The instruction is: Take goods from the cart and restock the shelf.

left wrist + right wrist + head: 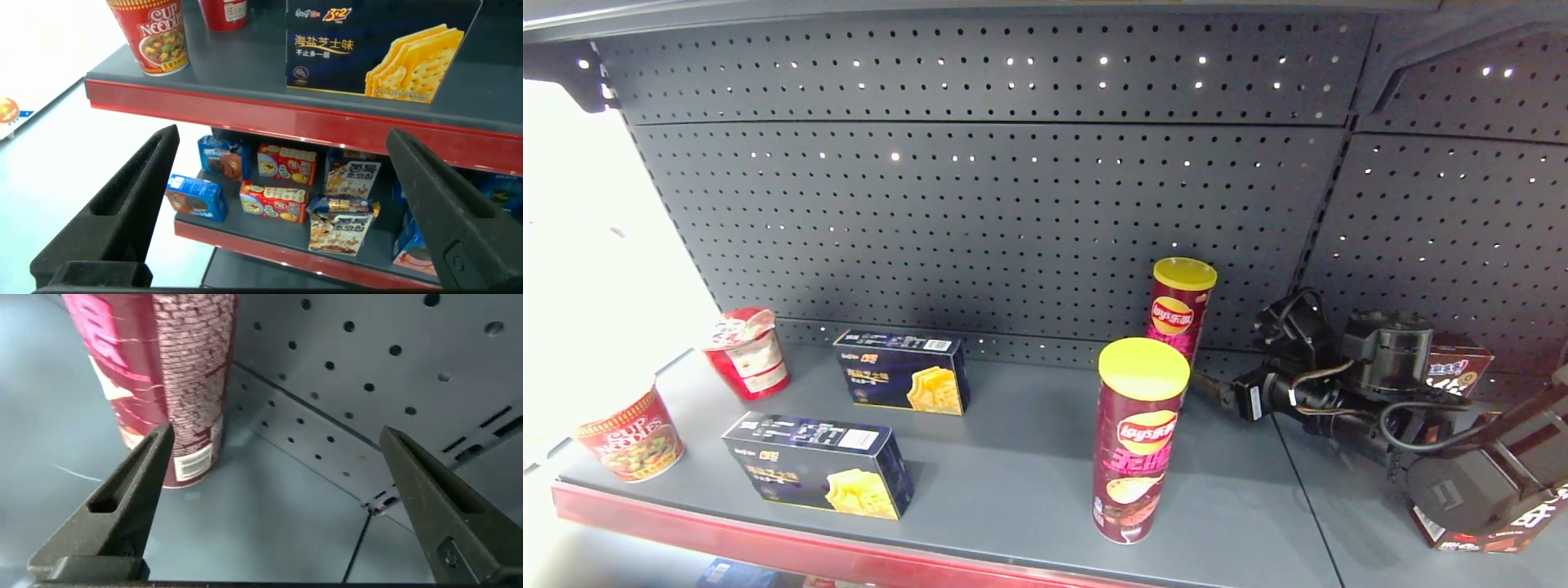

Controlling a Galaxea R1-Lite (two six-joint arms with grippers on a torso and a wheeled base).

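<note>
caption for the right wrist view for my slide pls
Open right hand facing an upright red chip can at the back of the grey shelf, by the pegboard panel.

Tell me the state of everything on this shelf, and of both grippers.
Front chips can: upright, lid on.
Rear chips can: upright, lid on, ungripped.
Front cracker box: closed, on its long edge.
Rear cracker box: closed, on its long edge.
Cup noodles: upright.
Red cup: upright, lid on.
Right gripper: open, empty.
Left gripper: open, empty.
</note>
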